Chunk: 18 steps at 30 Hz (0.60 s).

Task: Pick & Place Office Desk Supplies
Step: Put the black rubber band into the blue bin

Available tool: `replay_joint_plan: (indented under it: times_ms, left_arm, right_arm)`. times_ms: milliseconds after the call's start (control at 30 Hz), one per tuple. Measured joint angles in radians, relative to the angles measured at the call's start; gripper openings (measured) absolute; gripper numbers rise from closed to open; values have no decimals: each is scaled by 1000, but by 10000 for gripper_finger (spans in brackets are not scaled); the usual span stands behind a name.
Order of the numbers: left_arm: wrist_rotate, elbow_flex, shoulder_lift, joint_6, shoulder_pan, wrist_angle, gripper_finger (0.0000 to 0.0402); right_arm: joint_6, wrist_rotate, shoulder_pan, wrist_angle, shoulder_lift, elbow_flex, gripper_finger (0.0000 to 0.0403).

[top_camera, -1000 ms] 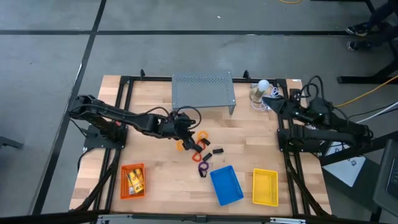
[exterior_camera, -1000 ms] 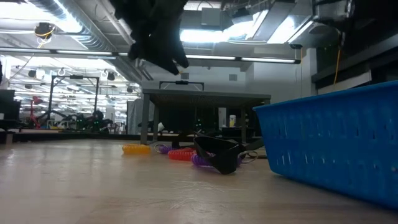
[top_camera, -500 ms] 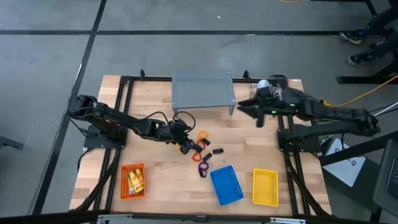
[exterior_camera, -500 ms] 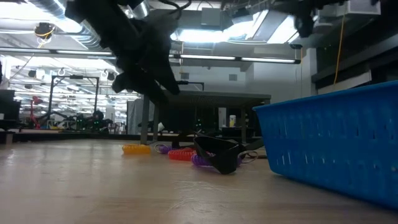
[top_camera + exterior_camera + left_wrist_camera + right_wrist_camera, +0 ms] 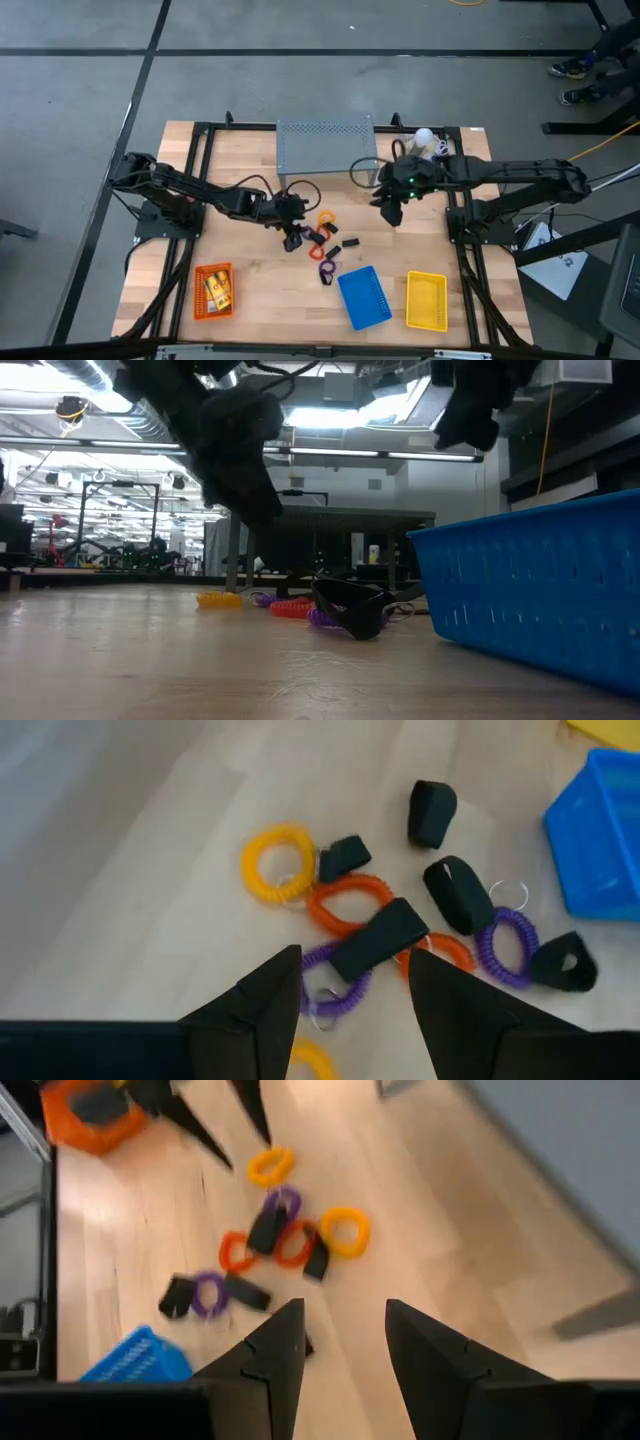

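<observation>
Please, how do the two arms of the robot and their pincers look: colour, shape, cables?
Both arms are dark, slim and jointed. The left arm carries a looped black cable near its left pincer. The right arm also has a black cable loop near the right pincer. Each pincer has two dark, pointed fingers.

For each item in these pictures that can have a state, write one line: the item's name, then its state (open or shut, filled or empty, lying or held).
Left tool: open, holding nothing, above the pile.
Right tool: open, holding nothing.
Orange basket: holds yellow-orange packets.
Blue basket: empty.
Yellow basket: empty.
Coil loops: lying loose on the table.
Black clips: lying loose among the loops.
</observation>
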State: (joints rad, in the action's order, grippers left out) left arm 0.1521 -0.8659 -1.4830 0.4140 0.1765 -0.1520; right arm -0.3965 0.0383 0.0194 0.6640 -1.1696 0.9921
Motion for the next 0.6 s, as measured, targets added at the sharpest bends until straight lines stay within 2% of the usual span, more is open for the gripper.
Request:
replay_joint_plan:
  times_ms: [133, 233, 433, 600]
  left_arm:
    - [-23, -1, 0, -245, -23, -16, 182]
    - [-89, -1, 0, -375, -42, -16, 182]
    - [-181, -1, -29, -471, -82, -4, 182]
    - [-205, -44, -94, -507, -95, -1, 182]
  right_arm:
    - [-39, 0, -16, -8, -20, -1, 143]
    - [-72, 0, -18, -7, -24, -2, 143]
    - [-120, -48, -25, 65, -24, -2, 143]
    - [-136, -79, -46, 106, -20, -3, 143]
